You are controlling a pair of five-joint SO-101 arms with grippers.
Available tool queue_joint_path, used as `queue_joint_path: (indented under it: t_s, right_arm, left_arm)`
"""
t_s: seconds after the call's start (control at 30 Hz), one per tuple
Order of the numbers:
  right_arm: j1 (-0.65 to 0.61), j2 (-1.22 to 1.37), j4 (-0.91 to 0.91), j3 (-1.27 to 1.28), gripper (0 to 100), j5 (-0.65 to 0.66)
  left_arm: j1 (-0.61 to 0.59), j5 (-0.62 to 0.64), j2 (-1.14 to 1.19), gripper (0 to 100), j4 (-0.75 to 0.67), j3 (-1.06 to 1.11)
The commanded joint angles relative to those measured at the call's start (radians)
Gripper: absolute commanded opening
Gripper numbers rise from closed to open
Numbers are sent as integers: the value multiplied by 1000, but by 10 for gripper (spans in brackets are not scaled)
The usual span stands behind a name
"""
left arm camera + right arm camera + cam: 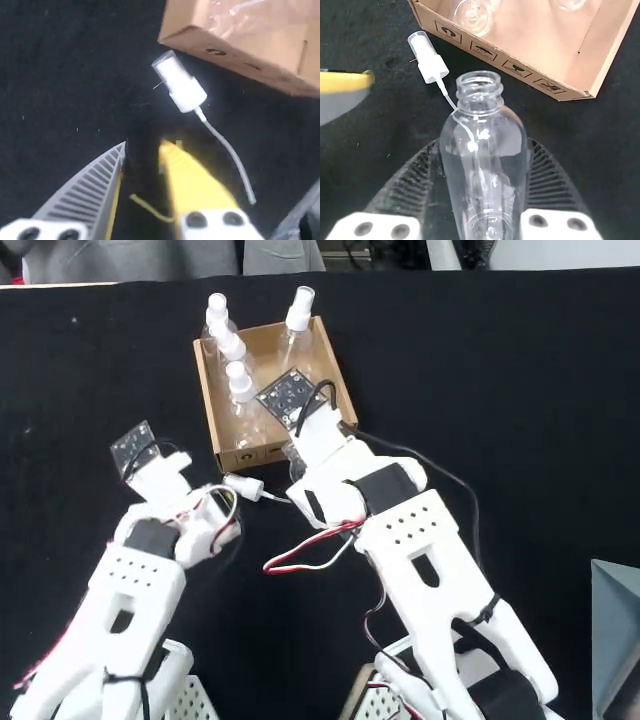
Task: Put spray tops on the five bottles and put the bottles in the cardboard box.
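high: fixed overhead, far, looking down | left wrist: close, low | right wrist: close, steeper | shared by all: spray top [243,486], cardboard box [262,452] front wall

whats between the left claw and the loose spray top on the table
Nothing but bare black table; the left wrist view shows the left claw open, short of the spray top.

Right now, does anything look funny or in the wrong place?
Yes. One spray top lies loose on the table beside the cardboard box, with its tube sticking out. The bottle clamped in the right gripper has a bare, open neck with no top on it.
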Motion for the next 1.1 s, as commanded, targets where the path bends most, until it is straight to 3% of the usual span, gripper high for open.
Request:
queue_joint_path:
  t_s: [0.0, 0.47, 0.9, 1.07]
  right_arm:
    - [25, -53, -12, -13, 138, 20]
    - [26, -53, -12, -13, 138, 20]
    - [26, -53, -12, -13, 138, 20]
    - [26, -53, -12, -13, 138, 21]
  left_arm:
    - [-35, 115, 98, 209, -15, -119]
    - [-31, 305, 431, 245, -23, -331]
    - [4, 393, 594, 245, -26, -470]
    - [-1, 399, 637, 245, -98, -466]
